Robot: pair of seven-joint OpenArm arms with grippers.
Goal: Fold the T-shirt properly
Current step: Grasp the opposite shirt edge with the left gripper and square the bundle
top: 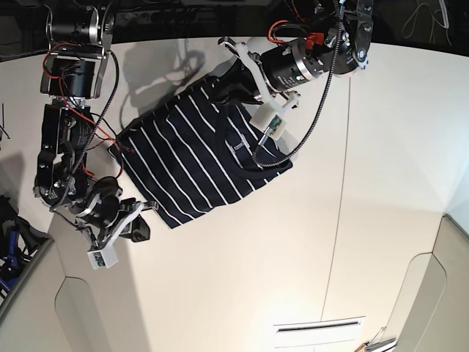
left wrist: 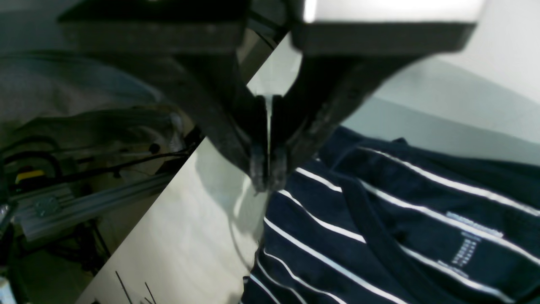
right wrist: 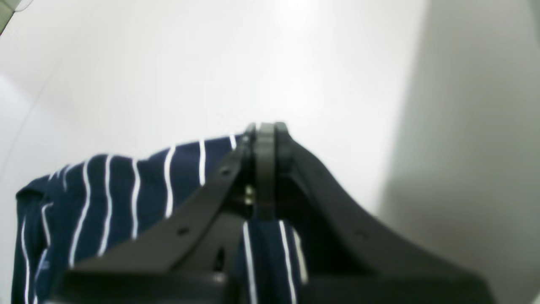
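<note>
Dark tool tips fill both wrist views. Right tool (right wrist: 265, 169) is shut on nothing, its closed jaws held above the table just off one corner of the T-shirt (top: 198, 158). Left tool (left wrist: 268, 169) has its jaws pressed together right at the shirt's edge near the neckline; whether cloth is caught there is unclear. The shirt lies spread on the pale surface (top: 381, 183), its length running diagonally between the two arms, each reaching inward and down from opposite ends.
</note>
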